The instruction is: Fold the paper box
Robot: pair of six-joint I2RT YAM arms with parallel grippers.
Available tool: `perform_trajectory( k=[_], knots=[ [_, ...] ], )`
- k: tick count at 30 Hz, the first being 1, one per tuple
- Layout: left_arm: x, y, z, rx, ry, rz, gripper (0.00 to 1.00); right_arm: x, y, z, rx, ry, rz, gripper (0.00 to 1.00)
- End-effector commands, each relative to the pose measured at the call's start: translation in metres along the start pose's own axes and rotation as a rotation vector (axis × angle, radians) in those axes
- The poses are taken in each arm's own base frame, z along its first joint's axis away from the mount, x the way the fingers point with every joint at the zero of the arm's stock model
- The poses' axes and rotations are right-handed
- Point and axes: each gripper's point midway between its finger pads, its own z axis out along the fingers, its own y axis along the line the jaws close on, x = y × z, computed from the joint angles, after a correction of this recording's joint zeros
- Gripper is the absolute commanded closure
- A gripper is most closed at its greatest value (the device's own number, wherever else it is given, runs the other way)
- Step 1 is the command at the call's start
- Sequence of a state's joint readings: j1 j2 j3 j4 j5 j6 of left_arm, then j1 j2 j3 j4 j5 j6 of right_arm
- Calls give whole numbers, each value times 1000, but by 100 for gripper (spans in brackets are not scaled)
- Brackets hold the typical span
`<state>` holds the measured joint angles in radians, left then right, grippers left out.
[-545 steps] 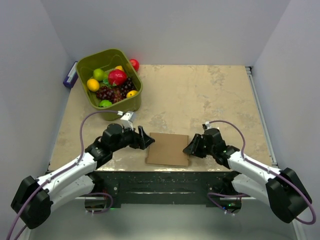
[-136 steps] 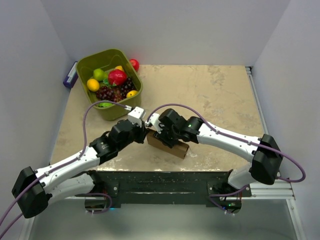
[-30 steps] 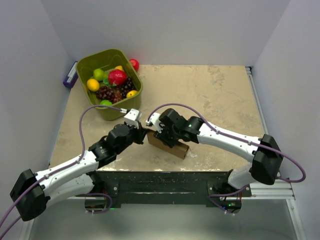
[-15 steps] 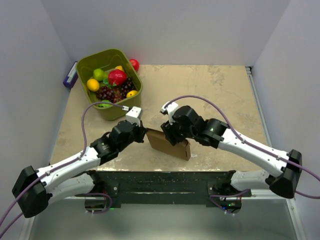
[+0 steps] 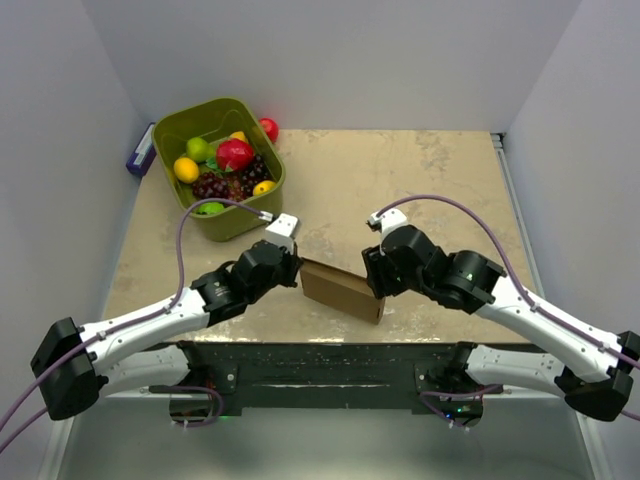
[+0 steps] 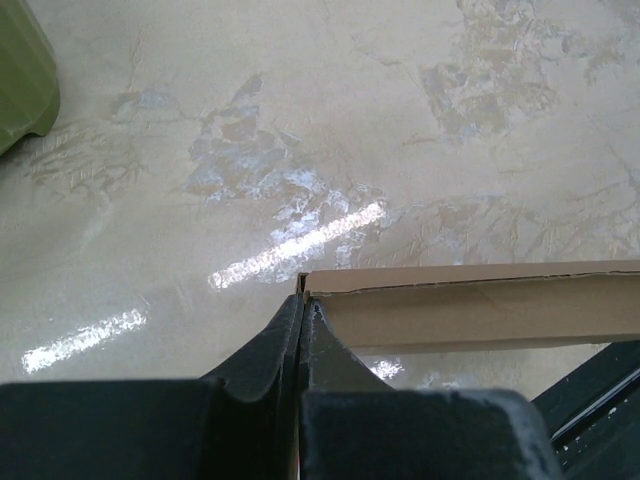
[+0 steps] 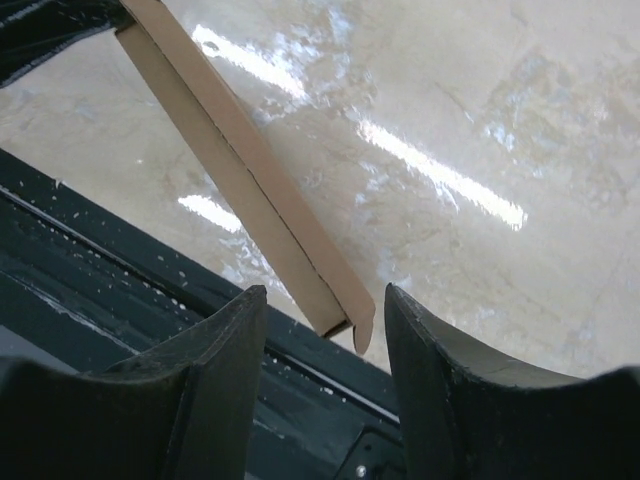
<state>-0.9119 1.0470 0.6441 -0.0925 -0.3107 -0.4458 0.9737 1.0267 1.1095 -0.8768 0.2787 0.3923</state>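
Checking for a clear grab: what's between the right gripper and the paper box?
Nothing. In the right wrist view the paper box ends inside the open right gripper, gaps either side.

A lab test cell — bare grey walls (image 5: 330,60) enclose a beige tabletop (image 5: 430,190).

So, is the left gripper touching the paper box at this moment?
Touching. The left wrist view shows it: the left gripper is shut on the corner of the paper box, and the cardboard edge runs in between its closed fingers.
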Motion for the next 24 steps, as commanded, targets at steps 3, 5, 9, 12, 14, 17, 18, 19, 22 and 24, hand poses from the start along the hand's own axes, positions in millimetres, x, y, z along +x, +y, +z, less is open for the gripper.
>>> perform_trajectory(
  k=[3, 5, 9, 12, 14, 17, 18, 19, 22, 24],
  knots=[
    [4, -1, -1, -62, 33, 52, 100, 37, -20, -11, 93, 91, 133, 51],
    [5, -4, -1, -60, 35, 54, 100, 44, -19, -10, 91, 106, 173, 53],
    [5, -7, 0, -61, 36, 59, 100, 56, -14, -5, 61, 118, 209, 56],
    [6, -10, 0, -59, 39, 64, 100, 63, -17, 1, 82, 129, 218, 57],
    [7, -10, 0, -57, 39, 65, 100, 63, -21, 4, 106, 118, 228, 58],
    [7, -11, -1, -56, 39, 68, 100, 60, -26, 5, 136, 90, 242, 64],
    [8, -11, -1, -55, 41, 71, 100, 60, -27, 6, 144, 88, 243, 67],
    [8, -11, -1, -53, 40, 73, 100, 61, -28, 7, 154, 89, 251, 68],
    [8, -13, -1, -46, 33, 84, 100, 63, -33, 10, 180, 83, 258, 71],
    [8, -15, -2, -30, 30, 100, 100, 63, -32, 10, 177, 78, 268, 76]
  ],
)
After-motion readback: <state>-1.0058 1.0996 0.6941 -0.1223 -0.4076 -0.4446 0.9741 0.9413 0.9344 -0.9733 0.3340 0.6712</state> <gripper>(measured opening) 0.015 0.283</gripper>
